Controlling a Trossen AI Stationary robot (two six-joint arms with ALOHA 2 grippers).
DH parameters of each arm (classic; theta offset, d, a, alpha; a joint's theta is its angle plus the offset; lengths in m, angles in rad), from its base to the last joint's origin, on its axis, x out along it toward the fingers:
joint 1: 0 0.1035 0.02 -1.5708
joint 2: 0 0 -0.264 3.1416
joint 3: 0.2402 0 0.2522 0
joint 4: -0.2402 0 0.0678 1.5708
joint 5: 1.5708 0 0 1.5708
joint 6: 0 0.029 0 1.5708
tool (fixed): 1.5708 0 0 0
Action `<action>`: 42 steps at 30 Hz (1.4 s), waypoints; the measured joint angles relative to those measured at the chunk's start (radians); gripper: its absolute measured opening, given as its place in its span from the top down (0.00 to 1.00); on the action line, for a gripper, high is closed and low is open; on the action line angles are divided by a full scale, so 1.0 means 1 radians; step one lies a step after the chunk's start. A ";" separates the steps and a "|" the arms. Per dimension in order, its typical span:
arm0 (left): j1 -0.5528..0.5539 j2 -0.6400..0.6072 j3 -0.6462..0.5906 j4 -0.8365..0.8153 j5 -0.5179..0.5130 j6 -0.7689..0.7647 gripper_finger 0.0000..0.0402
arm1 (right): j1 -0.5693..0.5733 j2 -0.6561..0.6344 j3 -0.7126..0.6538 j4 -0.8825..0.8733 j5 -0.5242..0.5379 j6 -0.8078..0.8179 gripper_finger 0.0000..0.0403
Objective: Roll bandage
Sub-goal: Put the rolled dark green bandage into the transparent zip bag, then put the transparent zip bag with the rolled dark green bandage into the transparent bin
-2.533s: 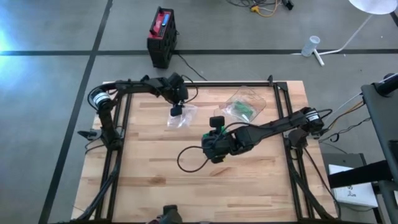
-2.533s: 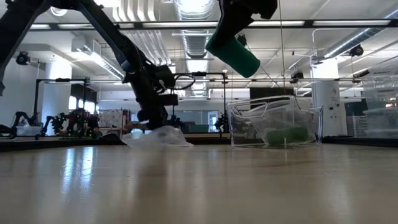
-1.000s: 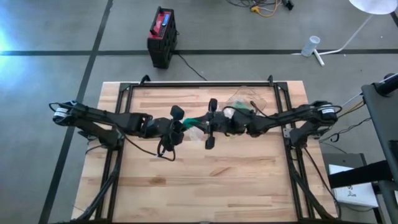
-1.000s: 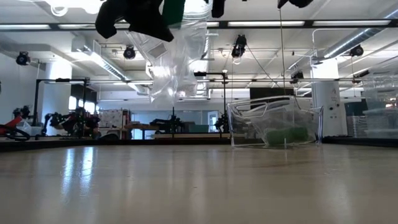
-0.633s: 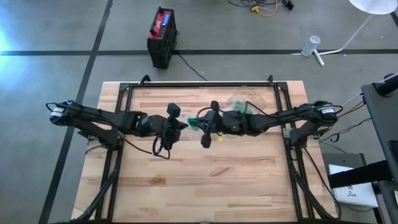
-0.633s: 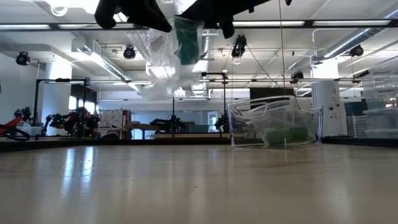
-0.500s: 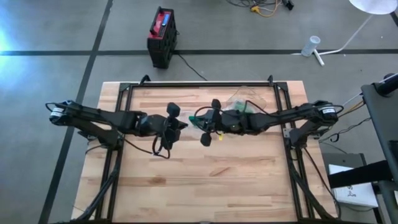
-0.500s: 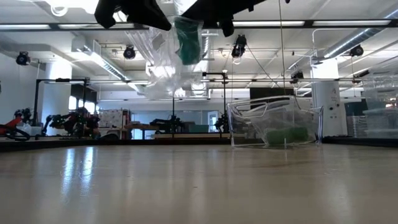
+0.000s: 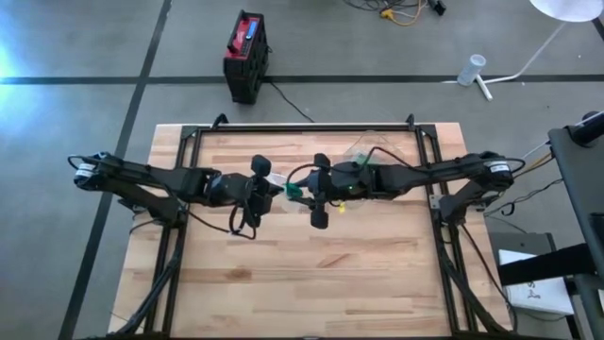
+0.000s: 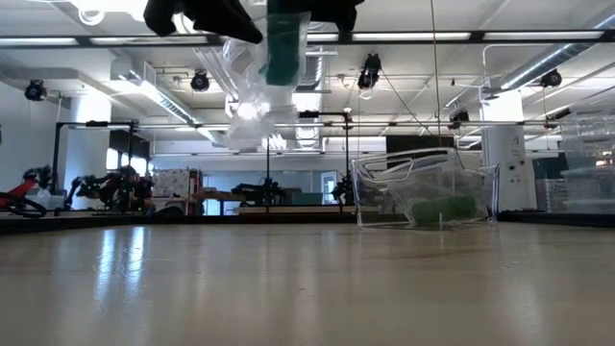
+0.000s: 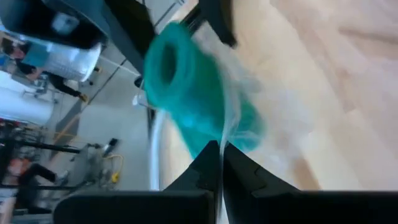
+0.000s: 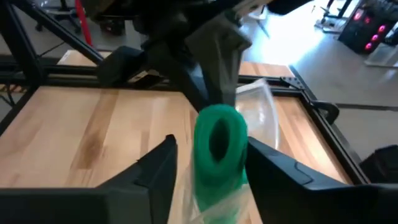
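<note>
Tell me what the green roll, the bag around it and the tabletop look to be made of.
Green roll: looks like soft matte fabric or elastic bandage, wound with a hollow core; exact weave unclear.
Bag: thin clear plastic film, glossy and crumpled, room visible through it.
Tabletop: light wood planks with visible grain and a smooth, slightly shiny finish, probably butcher block.

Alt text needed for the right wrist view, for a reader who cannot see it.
A green rolled bandage, partly inside a clear plastic bag, sits between the spread fingers of the right tool. Beyond it the left tool hangs over the wooden table, with part of the clear plastic bag behind the roll.
</note>
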 joint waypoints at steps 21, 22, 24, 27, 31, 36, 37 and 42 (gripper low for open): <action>0.178 -0.045 0.015 -0.038 -0.018 -0.018 1.00 | 0.002 -0.076 0.107 -0.304 0.030 0.054 0.47; 0.227 -0.053 0.015 -0.028 -0.014 -0.028 1.00 | 0.001 -0.076 0.107 -0.305 0.031 0.054 0.48; 0.328 -0.077 0.016 -0.018 0.086 -0.092 1.00 | 0.001 -0.072 0.107 -0.306 0.034 0.055 0.49; 0.392 -0.088 0.011 -0.017 0.350 -0.215 1.00 | 0.002 -0.066 0.107 -0.315 0.036 0.062 0.51; 0.378 -0.089 0.005 -0.008 0.401 -0.147 1.00 | 0.000 -0.062 0.106 -0.320 0.046 0.040 0.52; 0.504 -0.087 0.020 -0.025 0.397 -0.218 1.00 | -0.009 -0.062 0.106 -0.303 0.122 0.000 0.53; 0.498 -0.089 0.020 -0.030 0.465 -0.230 1.00 | -0.011 -0.062 0.106 -0.303 0.125 0.000 0.54; 0.458 -0.090 0.013 -0.028 0.393 -0.178 1.00 | -0.016 -0.061 0.105 -0.268 0.124 -0.003 0.53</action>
